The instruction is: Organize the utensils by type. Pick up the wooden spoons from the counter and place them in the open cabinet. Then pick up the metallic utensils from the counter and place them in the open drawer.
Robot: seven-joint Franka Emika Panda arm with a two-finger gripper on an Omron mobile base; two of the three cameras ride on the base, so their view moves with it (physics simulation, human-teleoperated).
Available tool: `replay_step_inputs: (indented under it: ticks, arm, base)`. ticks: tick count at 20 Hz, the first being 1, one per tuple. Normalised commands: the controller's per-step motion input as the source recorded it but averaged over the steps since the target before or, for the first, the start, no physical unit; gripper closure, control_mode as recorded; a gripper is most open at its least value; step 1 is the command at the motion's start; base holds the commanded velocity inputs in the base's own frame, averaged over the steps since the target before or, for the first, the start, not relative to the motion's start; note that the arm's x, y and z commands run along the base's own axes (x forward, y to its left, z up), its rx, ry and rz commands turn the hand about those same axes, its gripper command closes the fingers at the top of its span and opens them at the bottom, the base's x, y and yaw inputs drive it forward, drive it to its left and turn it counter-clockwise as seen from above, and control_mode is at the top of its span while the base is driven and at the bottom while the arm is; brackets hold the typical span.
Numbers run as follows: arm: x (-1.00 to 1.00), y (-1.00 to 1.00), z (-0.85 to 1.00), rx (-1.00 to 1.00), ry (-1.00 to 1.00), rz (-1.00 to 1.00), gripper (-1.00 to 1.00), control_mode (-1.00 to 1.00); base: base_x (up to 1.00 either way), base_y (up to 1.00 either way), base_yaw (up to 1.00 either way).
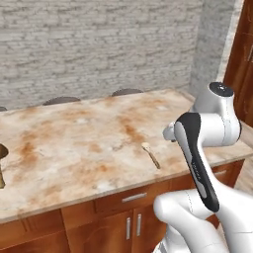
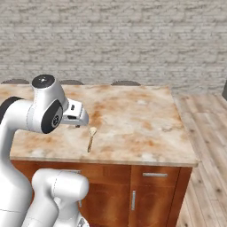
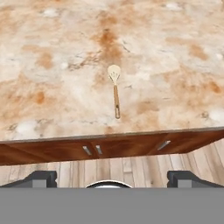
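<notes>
1. The white arm rises from the base, elbow bent, forearm reaching forward well above counter height
2. The gripper [image 3: 112,177] points forward and down
3. Its two dark fingertips [image 3: 41,177] stand wide apart, holding nothing

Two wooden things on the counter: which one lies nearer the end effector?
The pale spoon near the counter's front edge, beside the arm; the darker brown thing sits far off at the left edge.

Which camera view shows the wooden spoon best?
The hand view: the spoon lies whole and central on the counter, bowl away from the edge. The left base view and the right base view show it small, beside the arm.
</notes>
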Motion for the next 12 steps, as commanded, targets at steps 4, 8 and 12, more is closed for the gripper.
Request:
replay_step_inputs:
  ticks: [4, 8, 12]
  arm:
    - [0.0, 0.0, 0.0, 0.0, 0.0, 0.0, -1.0, 1.0]
    - [0.0, 0.0, 0.0, 0.0, 0.0, 0.0, -1.0, 1.0]
    - [0.0, 0.0, 0.0, 0.0, 0.0, 0.0, -1.0, 1.0]
  base:
    - [0.11, 0.0, 0.26]
    - [0.02, -0.24, 0.11]
    - [0.1, -0.28, 0.03]
